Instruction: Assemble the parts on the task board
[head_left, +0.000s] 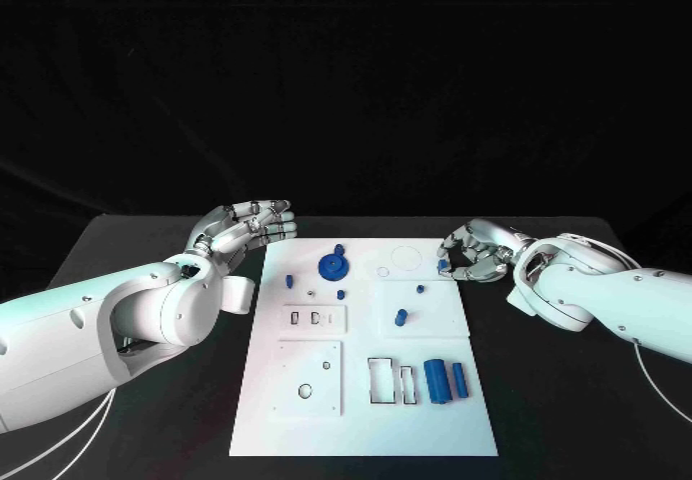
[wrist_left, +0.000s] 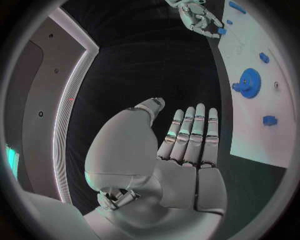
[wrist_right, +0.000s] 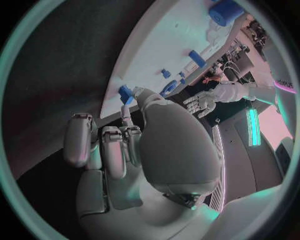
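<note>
The task board (head_left: 361, 420) carries blue parts: a gear (head_left: 333, 266) at the far end, two blocks (head_left: 447, 383) near. The right hand (head_left: 470, 254) pinches a small blue part (wrist_right: 125, 93) at the board's far right corner. The left hand (head_left: 248, 226), fingers straight together, holds nothing beside the left edge.

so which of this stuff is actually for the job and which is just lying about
For the job: white board, blue gear, blue peg, two long blue blocks, small blue piece at the right hand (grip unclear).
Lying about: just the black table underneath; the left hand holds nothing.
</note>
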